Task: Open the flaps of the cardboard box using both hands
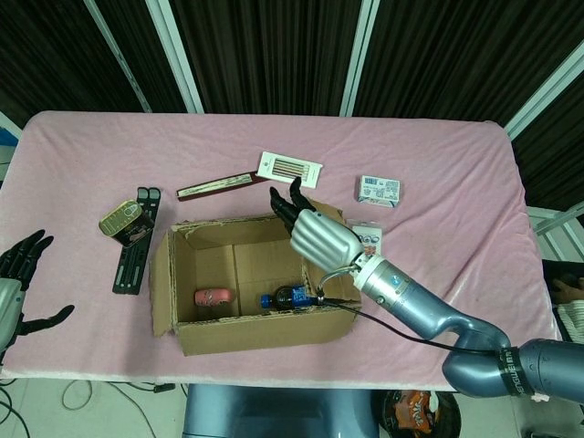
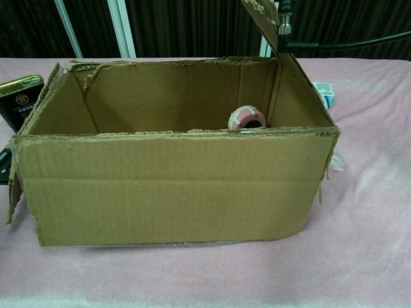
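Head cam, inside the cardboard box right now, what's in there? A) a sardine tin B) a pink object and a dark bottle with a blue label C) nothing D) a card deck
B: in the head view a pink object and a dark bottle lie on the floor of the cardboard box.

We get even overhead light, soft shadows — box interior (image 2: 173,96) dimmer, glare on right hand (image 1: 321,235), backdrop dark at 12 o'clock.
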Controlling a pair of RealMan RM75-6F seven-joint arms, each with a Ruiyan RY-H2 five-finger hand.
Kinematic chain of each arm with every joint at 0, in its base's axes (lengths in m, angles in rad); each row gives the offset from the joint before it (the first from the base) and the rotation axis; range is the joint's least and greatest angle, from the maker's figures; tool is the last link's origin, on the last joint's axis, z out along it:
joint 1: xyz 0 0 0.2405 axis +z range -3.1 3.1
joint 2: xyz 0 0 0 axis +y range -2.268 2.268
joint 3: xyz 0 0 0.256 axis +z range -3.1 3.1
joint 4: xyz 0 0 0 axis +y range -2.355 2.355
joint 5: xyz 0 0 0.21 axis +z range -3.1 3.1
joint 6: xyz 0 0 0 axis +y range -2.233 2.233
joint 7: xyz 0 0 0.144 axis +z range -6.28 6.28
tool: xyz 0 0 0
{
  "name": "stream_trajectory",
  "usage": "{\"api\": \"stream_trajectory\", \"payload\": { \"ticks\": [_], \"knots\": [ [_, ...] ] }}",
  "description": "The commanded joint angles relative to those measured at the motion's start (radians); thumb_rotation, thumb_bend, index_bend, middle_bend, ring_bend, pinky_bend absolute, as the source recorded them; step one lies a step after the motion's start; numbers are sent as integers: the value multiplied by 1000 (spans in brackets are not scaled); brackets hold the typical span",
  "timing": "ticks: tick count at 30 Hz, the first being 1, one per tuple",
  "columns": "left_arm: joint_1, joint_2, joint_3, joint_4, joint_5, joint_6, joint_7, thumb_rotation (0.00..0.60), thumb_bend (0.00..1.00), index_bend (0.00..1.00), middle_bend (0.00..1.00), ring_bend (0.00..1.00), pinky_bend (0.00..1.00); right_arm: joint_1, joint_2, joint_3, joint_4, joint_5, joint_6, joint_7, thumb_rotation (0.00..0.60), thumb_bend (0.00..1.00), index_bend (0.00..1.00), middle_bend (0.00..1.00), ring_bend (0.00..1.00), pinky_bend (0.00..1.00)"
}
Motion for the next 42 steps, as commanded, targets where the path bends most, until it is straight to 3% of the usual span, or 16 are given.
{"api": "stream_trajectory", "payload": {
  "ticks": [1,10,18,31,42],
  "knots": [
    [0,1,0,-2,-1,0,-3,600,122,0,0,23,114,0,13,-3,2,5,-1,-6,600,414,328,112,15,222],
    [0,5,1,-5,-2,-3,-8,600,122,0,0,23,114,-12,99,-14,-4,8,-12,13,600,408,303,112,15,222],
    [0,4,2,-9,0,-3,-4,600,123,0,0,23,114,-46,170,-21,-16,-31,-10,78,600,306,210,108,16,222],
    [2,6,3,-16,-7,-8,-4,600,122,0,0,23,114,-109,233,-18,-6,-135,13,205,600,283,98,88,16,222],
    [1,8,6,-22,-12,-17,-12,600,122,0,0,23,114,-174,301,-25,43,-280,26,358,600,283,83,84,15,222]
  ]
}}
